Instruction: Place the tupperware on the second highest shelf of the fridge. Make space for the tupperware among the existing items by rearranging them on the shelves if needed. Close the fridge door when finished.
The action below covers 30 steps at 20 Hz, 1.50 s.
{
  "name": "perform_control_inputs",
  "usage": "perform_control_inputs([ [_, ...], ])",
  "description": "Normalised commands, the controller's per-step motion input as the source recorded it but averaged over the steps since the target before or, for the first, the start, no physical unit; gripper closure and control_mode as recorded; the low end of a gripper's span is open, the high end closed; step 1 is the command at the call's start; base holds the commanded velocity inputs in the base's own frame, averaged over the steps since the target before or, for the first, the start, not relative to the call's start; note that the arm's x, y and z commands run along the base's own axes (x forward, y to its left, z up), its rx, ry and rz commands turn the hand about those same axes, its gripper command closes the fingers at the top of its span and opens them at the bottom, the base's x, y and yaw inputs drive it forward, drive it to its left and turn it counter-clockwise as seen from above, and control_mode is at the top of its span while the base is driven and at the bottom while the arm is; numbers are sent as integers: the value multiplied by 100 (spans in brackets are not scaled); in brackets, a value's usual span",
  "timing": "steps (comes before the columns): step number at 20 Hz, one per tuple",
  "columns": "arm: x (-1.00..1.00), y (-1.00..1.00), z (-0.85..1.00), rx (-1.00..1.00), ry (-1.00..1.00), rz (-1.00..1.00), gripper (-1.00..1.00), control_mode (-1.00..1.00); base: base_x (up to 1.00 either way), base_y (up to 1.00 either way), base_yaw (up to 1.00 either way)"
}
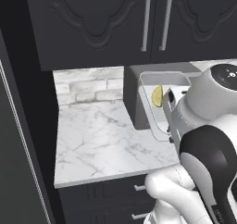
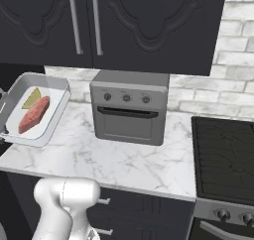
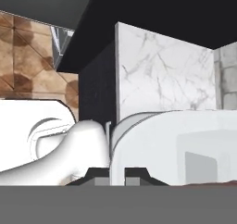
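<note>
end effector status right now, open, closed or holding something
End effector: closed on the rim of the tupperware, which is lifted and tilted above the marble counter.

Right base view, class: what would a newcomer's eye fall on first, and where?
The shallow translucent grey-white tupperware, tilted up above the left end of the white marble counter, showing a yellow wedge and a red-pink slab inside. Next, the boxy grey toaster oven with three knobs, standing mid-counter under the dark cabinets. To the right lies a black stovetop.
</note>
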Motion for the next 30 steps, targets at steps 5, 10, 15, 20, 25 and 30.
perform_control_inputs([
  [5, 16, -7, 1, 0, 0, 0, 100, -100, 0, 0, 0],
  [10, -22, 0, 4, 0, -5, 0, 100, -100, 0, 0, 0],
  [15, -30, 2, 4, 0, -4, 1, 100, 100, -40, 1, 0],
  [20, 0, 0, 0, 0, 0, 0, 100, 100, -99, 32, 0],
  [25, 0, 0, 0, 0, 0, 0, 100, 100, -84, 83, -1],
  [30, 0, 0, 0, 0, 0, 0, 100, 100, -45, 99, -2],
])
